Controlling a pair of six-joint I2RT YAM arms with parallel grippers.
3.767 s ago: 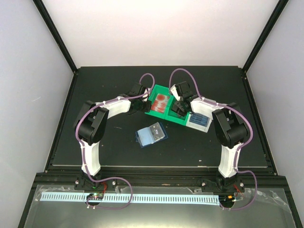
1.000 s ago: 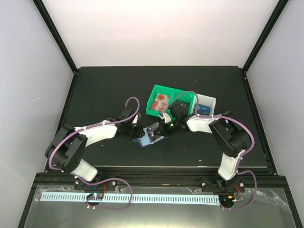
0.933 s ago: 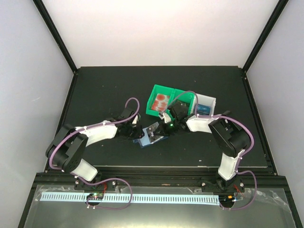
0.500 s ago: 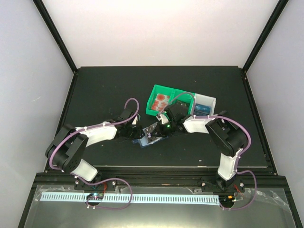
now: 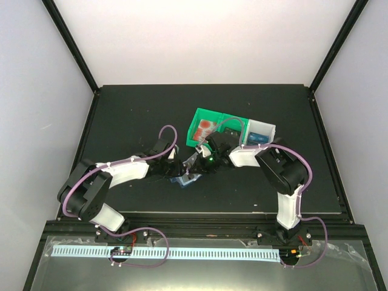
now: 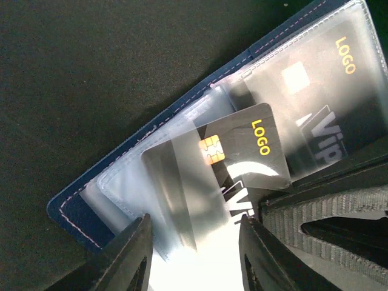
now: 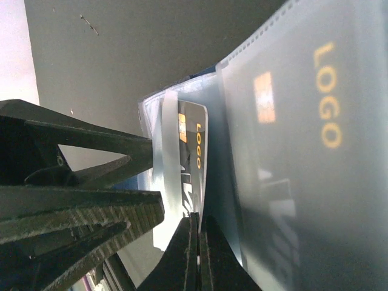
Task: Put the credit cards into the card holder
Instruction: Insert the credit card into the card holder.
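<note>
Card, black, chip and yellow logo facing up, lies over the open holder. One long side is under a clear sleeve; the chip-end corner is bare. We cannot tell if it is truly in the pocket or only under the flap.

We judge the long axis runs from the right gripper toward the holder's far side. That is roughly front to back on the table, with the chip end leading toward its far edge. The right fingers are pressed together on the card's trailing edge.

The left gripper has its jaws apart, one on each side of the sleeve's loose edge, and we see no pinch on it.

A second card sits fully in the next sleeve.

The holder lies near the table's middle, nearer the near edge than the far one. It is just on the near side of the left end of the tray.

Step in hand, as we read it, is feeding this card into a sleeve. The next move calls for the sleeve mouth to be held open and the card pushed along its long axis, kept flat so the corner does not snag. The remaining cards in the tray come after that.
</note>
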